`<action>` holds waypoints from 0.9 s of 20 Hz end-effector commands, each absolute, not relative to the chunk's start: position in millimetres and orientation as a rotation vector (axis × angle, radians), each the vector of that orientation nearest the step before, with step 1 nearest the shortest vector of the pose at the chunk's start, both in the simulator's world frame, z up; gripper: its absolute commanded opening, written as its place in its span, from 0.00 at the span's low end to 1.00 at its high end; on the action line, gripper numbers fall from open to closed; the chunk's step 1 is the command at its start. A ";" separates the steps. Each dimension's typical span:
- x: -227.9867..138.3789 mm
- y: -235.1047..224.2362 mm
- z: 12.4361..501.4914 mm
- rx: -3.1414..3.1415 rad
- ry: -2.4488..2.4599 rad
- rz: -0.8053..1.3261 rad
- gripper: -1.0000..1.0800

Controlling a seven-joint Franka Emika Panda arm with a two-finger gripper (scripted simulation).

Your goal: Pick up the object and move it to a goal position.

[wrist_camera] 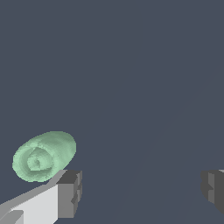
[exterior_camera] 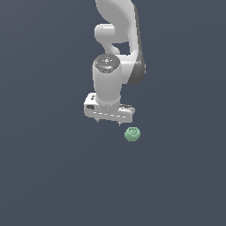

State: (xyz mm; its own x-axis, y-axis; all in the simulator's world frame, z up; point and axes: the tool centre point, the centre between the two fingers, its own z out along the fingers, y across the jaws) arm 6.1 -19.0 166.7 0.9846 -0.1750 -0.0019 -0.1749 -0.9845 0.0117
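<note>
In the exterior view, the white arm [exterior_camera: 115, 48] comes down from the top middle of the frame. Its claw [exterior_camera: 109, 120] sits near the middle, pointing down. Two tiny finger tips poke out under it, far apart, so the claw is released and grips nothing. The small green lump [exterior_camera: 132, 133] lies just below the claw and a bit to the right of it, not touching it. All around is a plain dark blue-grey surface [exterior_camera: 48, 176].

In the wrist view, the lump [wrist_camera: 43, 155] is big and sits at the lower left of the frame. One grey finger [wrist_camera: 69, 194] is right beside it. The other finger [wrist_camera: 213, 188] is far off at the lower right edge. Nothing is between them.
</note>
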 end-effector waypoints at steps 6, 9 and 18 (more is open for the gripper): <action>7.6 -3.6 159.4 3.089 -0.531 -0.005 0.96; 8.2 3.0 156.3 3.069 -0.640 -0.005 0.96; 9.3 22.5 147.1 2.987 -0.962 -0.006 0.96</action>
State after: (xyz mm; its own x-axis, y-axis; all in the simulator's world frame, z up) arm 9.2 19.2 148.6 0.8331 -0.5530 -0.0025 -0.5530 -0.8331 0.0047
